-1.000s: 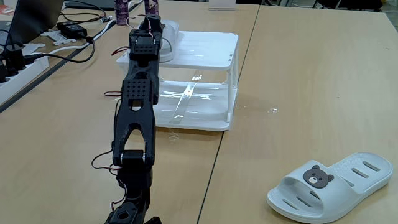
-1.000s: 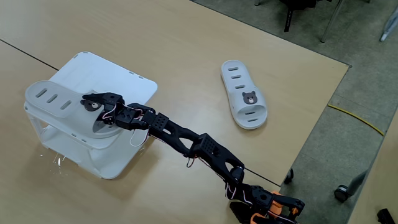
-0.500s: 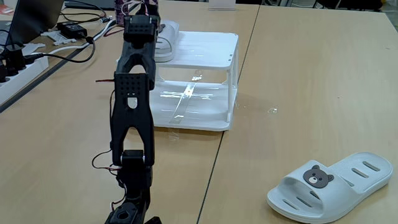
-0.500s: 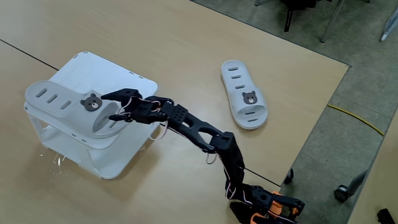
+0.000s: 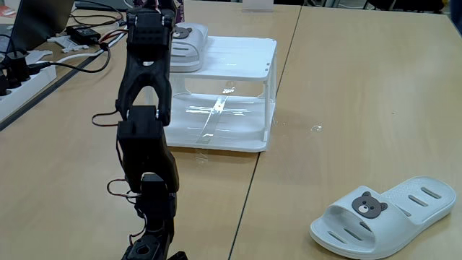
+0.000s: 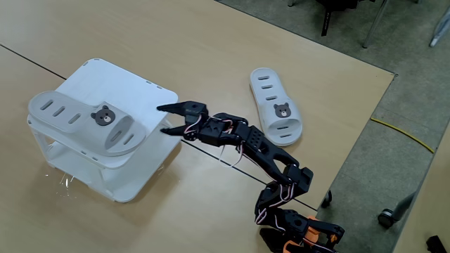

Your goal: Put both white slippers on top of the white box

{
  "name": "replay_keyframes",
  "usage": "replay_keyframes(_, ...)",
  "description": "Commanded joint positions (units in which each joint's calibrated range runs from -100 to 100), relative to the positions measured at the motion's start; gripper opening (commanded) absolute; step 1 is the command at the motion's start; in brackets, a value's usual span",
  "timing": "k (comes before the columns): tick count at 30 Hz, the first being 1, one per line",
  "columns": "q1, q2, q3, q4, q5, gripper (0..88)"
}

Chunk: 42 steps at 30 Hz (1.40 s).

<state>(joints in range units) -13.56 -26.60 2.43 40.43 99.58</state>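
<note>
One white slipper is lying on the flat top of the white box, so by my reading the task is sitting at about the halfway mark. In the high fixed view this slipper's long axis is running along the box's near-left edge, slotted end toward the left and open end toward the right, with its bear-face badge facing up; its open end appears to be reaching just to or slightly over the box's front edge.

The gripper is hanging in the air just beside the box's right corner with its jaws parted wide and nothing between them, apart from the placed slipper.

The second white slipper is lying on the tabletop, well apart from the box. In the high view its long axis is running from upper left to lower right. In the low fixed view this slipper is resting at the near right, bear badge up. Fetching it and setting it on the free part of the box top is what looks to be remaining.
</note>
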Motion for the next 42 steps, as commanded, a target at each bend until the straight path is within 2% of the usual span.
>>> replay_keyframes(1, 0.81, -4.16, -2.29, -0.65, 0.42, 6.6)
replay_keyframes(2, 0.81, -4.16, -1.93, -2.98, 0.42, 0.0)
replay_keyframes(7, 0.89, -4.66, 11.06, -34.99, 0.42, 0.8)
replay_keyframes(11, 0.81, -9.54, 34.79, -68.04, 0.42, 0.8)
replay_keyframes(14, 0.81, -13.07, 50.75, -84.61, 0.42, 0.8)
replay_keyframes(16, 0.81, -14.67, 61.13, -91.85, 0.42, 0.8)
replay_keyframes(24, 1.55, -13.75, 95.95, -104.36, 0.42, 0.8)
replay_keyframes(28, 2.95, -3.65, 96.22, -109.28, 0.42, 0.8)
replay_keyframes(32, 4.59, 13.60, 96.22, -115.93, 0.42, 0.8)
replay_keyframes(37, 16.44, 32.61, 95.41, -125.76, 0.42, 0.7)
replay_keyframes(42, 33.21, 41.62, 94.42, -128.69, 0.42, 0.7)
